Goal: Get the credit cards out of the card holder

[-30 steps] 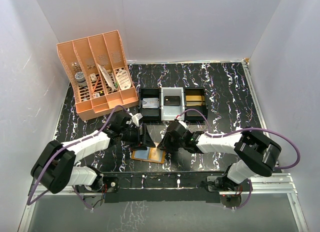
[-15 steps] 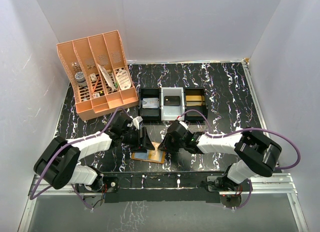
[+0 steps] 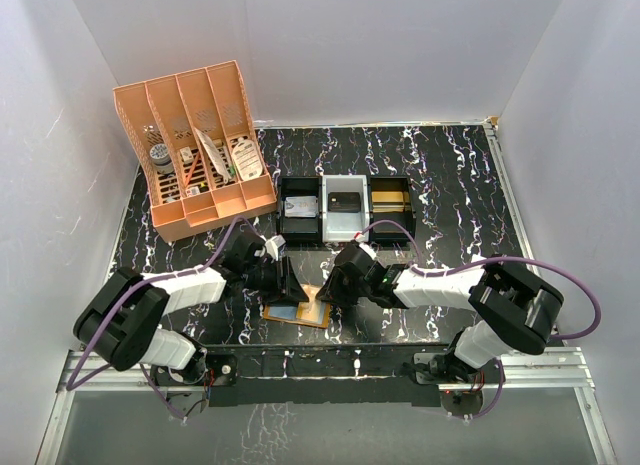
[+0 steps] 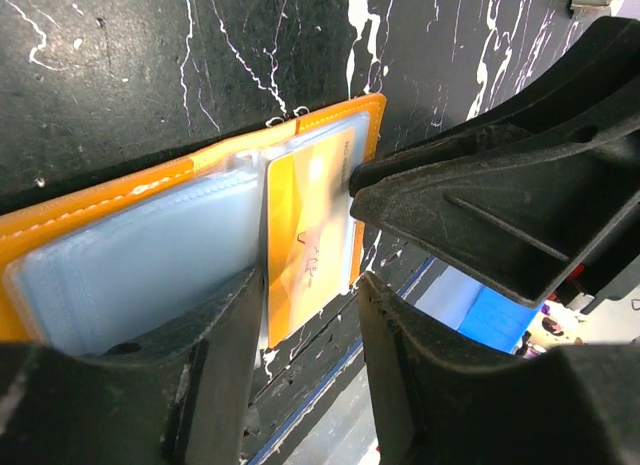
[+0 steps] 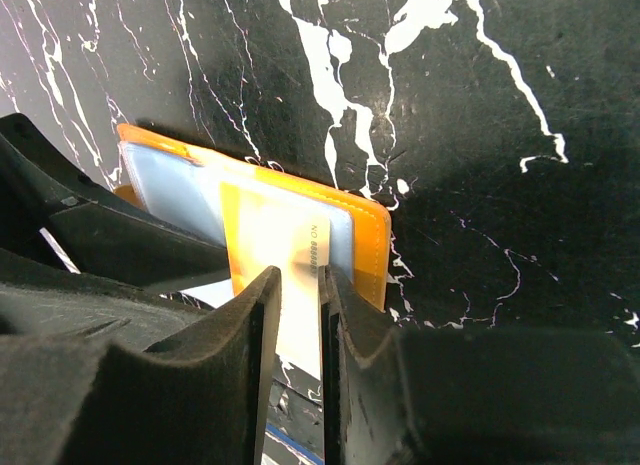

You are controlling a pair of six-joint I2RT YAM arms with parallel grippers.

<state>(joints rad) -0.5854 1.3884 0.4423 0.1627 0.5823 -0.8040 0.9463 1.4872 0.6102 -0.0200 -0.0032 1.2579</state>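
Note:
The orange card holder (image 3: 305, 313) lies open on the black marbled table, pale blue inner panels up; it also shows in the left wrist view (image 4: 60, 235) and the right wrist view (image 5: 365, 230). An orange-yellow card (image 4: 305, 245) sticks partway out of its right pocket, and looks pale with glare in the right wrist view (image 5: 275, 230). My left gripper (image 3: 290, 285) (image 4: 305, 285) is open and straddles the card's near end, with one finger on the left panel. My right gripper (image 3: 328, 290) (image 5: 300, 275) is almost closed, with its tips resting on the card.
A large orange slotted desk organizer (image 3: 195, 145) stands at the back left. Three small trays sit behind the wallet: black (image 3: 299, 210), white with a black box (image 3: 345, 205), and black with a gold block (image 3: 391, 200). The table's near edge (image 3: 330, 355) is just below the wallet.
My left gripper has moved down a little and now covers more of the wallet. The wallet has not moved. My right gripper has hardly moved.

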